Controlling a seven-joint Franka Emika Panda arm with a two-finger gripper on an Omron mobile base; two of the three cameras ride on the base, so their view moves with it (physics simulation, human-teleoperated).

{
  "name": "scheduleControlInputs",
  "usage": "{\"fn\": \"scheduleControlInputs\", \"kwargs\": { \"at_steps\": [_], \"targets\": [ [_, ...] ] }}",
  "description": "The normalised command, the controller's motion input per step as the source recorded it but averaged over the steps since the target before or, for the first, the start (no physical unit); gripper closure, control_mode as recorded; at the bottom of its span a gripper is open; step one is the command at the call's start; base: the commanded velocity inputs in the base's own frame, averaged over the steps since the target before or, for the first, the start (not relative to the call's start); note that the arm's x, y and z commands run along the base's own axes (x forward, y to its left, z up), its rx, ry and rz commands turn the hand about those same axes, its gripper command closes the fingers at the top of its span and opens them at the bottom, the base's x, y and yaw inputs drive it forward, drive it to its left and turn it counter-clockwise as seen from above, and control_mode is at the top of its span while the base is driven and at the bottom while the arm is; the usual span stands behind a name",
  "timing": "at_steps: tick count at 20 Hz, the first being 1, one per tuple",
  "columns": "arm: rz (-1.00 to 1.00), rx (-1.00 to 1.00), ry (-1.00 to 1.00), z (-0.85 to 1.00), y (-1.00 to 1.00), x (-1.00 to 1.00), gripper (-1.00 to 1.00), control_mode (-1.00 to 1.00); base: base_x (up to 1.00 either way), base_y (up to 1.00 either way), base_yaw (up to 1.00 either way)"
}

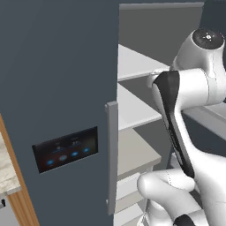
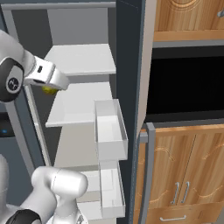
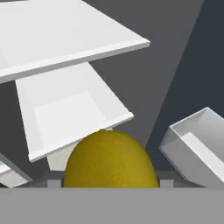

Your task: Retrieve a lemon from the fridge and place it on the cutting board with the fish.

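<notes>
Hand view: end effector [image 3: 109,183] clamps the smooth, rounded yellow-green lemon [image 3: 110,159].

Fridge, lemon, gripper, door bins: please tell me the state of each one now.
fridge: right door open, left door closed, panel lights on.
lemon: between the fingers, held up off the shelves.
gripper: shut on the lemon, in front of the shelves.
door bins: nothing seen inside.
</notes>
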Motion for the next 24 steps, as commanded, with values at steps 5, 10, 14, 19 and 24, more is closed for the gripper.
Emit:
{"fn": "scheduleControlInputs", "kwargs": {
  "at_steps": [5,10,14,19,24],
  "targets": [
    [0.0,0.0,0.07,-0.29,-0.07,-1.0,1.0,-1.0,0.0,0.0,0.0],
    [0.01,0.0,0.17,-0.4,0.0,-0.93,1.0,-1.0,0.0,0.0,0.0],
    [0.19,0.01,0.18,-0.47,0.0,-0.16,1.0,-1.0,0.0,0.0,0.0],
    [0.18,0.0,0.27,-0.3,0.0,0.03,1.0,-1.0,0.0,0.0,0.0],
    [0.04,0.0,0.18,-0.42,0.02,0.06,1.0,-1.0,0.0,0.0,0.0]
  ]
}}
